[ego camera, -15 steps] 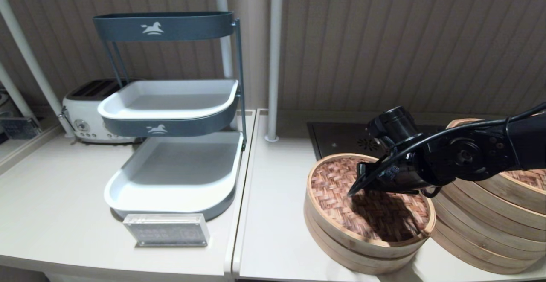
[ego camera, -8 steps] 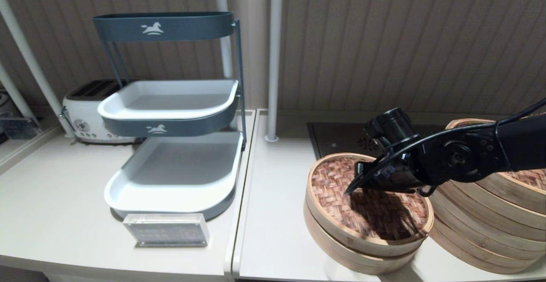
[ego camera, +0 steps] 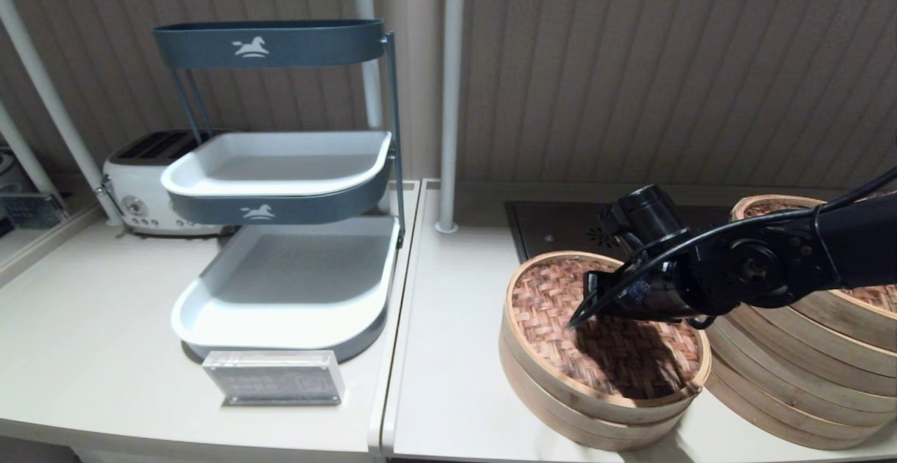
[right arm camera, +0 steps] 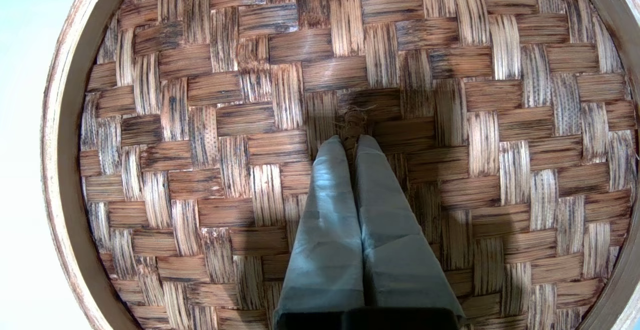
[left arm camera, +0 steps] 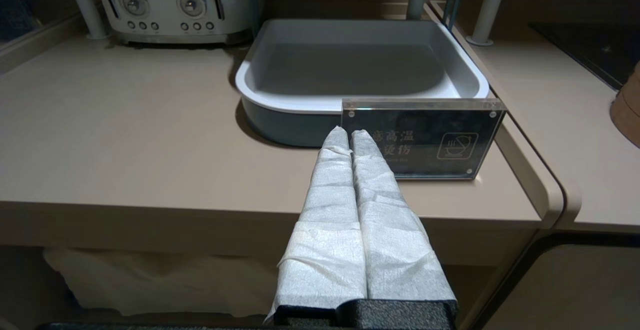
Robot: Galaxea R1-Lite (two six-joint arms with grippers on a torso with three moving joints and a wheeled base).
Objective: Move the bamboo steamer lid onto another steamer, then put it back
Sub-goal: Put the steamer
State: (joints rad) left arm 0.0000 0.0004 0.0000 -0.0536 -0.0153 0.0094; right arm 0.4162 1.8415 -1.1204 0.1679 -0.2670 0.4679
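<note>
The bamboo steamer lid (ego camera: 553, 323) has a reddish-brown woven top and a pale rim. It lies slightly tilted on a low bamboo steamer (ego camera: 560, 414) right of the counter's middle. My right gripper (right arm camera: 350, 143) is over the lid's middle, shut on the small centre loop (right arm camera: 353, 120). The other steamer (ego camera: 806, 379), a tall stack of pale rings, stands just to the right and carries its own woven lid (ego camera: 869, 295). My left gripper (left arm camera: 350, 133) hangs shut and empty before the counter's front edge, near an acrylic sign (left arm camera: 425, 140).
A three-tier rack with grey trays (ego camera: 280, 330) stands on the left counter, and a white toaster (ego camera: 140, 190) sits behind it. The acrylic sign (ego camera: 273, 377) stands in front of the rack. A black hob (ego camera: 553, 225) lies behind the steamers, and a white pole (ego camera: 448, 99) rises nearby.
The right arm has sunk a little with the lid. The lid has settled more squarely over the low steamer. More of the tall stack's top shows behind the arm.
</note>
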